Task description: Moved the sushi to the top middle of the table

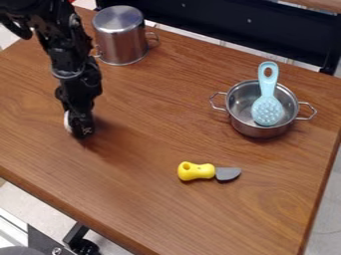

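As the arm [67, 62] hangs nearly upright at the view's left, its hand [78, 124] clasps the sushi [67, 121].

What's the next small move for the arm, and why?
Probably a small lift straight up, to see whether the white piece, likely the sushi, comes along. It shows right at the gripper, over the left part of the table, while the top middle lies between the upturned pot and the pan holding the brush.
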Motion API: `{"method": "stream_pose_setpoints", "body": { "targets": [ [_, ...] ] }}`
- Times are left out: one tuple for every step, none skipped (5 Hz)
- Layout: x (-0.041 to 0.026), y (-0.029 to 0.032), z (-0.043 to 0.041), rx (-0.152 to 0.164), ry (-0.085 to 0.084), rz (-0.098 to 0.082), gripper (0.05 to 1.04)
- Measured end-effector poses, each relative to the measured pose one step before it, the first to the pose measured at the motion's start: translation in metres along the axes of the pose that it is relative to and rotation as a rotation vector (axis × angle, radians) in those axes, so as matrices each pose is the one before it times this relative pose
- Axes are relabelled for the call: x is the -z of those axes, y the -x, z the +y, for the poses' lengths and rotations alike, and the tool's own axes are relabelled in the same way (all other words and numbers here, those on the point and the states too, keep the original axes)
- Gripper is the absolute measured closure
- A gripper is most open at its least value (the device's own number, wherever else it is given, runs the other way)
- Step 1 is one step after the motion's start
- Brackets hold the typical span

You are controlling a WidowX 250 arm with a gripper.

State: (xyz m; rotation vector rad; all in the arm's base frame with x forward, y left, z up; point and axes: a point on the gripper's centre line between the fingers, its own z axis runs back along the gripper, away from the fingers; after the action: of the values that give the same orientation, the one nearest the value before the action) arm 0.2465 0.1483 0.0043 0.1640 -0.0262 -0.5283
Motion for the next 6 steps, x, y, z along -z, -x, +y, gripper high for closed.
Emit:
{"method": "stream_pose_setpoints", "body": {
  "targets": [
    [-0.00272, -0.00316, -0.00318, -0.0769, 0.022, 0.0143, 0.545],
    [-0.01062, -0.01166, -0.00098, -0.1001, 0.0363, 0.0111, 0.545],
    [-0.01302, -0.0194, -0.00407, -0.0818, 0.0121, -0.0067, 0.545],
    [-0.01195, -0.0215, -0.01004, -0.1049, 0.005, -0.0221, 0.545],
    [-0.00247, -0.01777, -0.01534, -0.0774, 0.0113, 0.0249, 0.545],
    [-0.00217, -0.01972, -0.01947, -0.0899, 0.0054, -0.0186, 0.545]
  ]
}}
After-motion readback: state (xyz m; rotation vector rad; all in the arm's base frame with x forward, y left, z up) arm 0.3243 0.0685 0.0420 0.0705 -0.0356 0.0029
